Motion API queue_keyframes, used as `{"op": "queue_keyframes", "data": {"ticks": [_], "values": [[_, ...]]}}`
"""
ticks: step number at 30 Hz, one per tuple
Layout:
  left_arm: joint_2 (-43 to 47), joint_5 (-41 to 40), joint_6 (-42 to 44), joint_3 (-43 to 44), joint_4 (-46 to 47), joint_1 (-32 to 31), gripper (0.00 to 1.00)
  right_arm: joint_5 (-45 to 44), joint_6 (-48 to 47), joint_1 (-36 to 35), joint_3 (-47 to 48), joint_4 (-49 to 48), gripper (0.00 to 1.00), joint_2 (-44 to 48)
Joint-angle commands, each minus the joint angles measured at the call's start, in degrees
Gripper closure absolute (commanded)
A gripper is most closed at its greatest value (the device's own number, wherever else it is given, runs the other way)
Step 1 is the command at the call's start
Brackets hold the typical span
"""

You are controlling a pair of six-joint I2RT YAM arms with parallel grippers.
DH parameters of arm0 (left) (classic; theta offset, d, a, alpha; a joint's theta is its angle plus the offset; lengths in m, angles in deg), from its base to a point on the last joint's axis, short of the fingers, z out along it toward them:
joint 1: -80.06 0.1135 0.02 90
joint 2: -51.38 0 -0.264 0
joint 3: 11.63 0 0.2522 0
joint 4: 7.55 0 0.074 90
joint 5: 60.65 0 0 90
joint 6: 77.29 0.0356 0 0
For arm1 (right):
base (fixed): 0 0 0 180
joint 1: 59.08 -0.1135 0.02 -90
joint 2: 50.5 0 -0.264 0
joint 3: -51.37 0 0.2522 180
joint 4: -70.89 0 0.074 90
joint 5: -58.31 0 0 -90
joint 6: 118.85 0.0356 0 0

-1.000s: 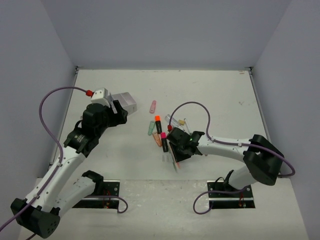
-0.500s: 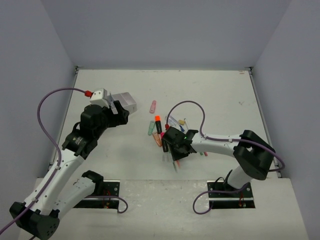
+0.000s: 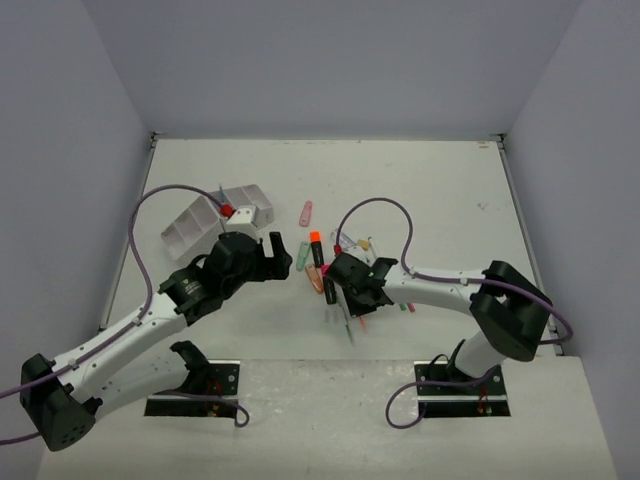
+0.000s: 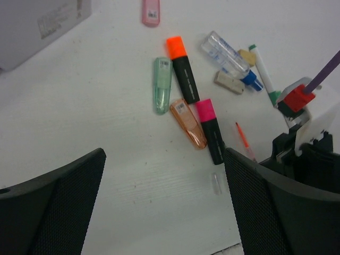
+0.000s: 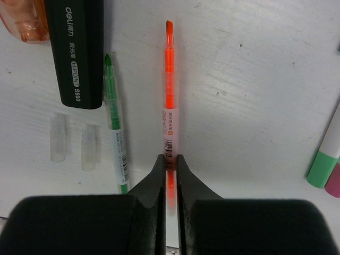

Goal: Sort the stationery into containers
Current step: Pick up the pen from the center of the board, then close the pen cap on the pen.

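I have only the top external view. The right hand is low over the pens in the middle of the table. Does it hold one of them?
Observer: Yes. The right wrist view shows the right hand shut on a thin orange pen, gripping it well back from its tip.
Operator: Thank you. And the left hand, is it carrying anything?
Observer: No. Its own wrist view shows the left hand wide open and empty.
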Motion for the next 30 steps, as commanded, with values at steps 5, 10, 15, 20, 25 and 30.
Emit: {"op": "queue_keyframes", "data": {"ticks": [5, 10, 15, 20, 25, 30], "values": [[-9.1, -14.6, -15.1, -2.3, 2.1, -18.0, 0.07, -6.5, 1.0, 0.1, 1.4, 6.3, 1.00, 17.1], [-20.2, -21.2, -24.1, 1.2, 2.4, -26.9, 0.28, -11.6, 2.0, 1.9, 1.9, 12.4, 1.00, 27.5], [-32.4, -23.2, -26.1, 7.2, 1.7, -30.4, 0.43, -12.4, 2.0, 3.3, 0.6, 13.7, 1.00, 31.9], [-39.6, -23.4, -26.9, 10.5, 1.6, -30.8, 0.51, -12.0, 2.4, 3.4, -1.4, 14.0, 1.00, 33.2], [-42.6, -23.5, -26.9, 11.6, 1.8, -30.8, 0.63, -12.0, 2.2, 3.4, -2.4, 14.0, 1.00, 34.2], [-44.7, -23.2, -27.1, 12.3, 2.0, -30.8, 0.65, -11.9, 1.9, 3.4, -2.5, 14.0, 1.00, 34.9]]}}
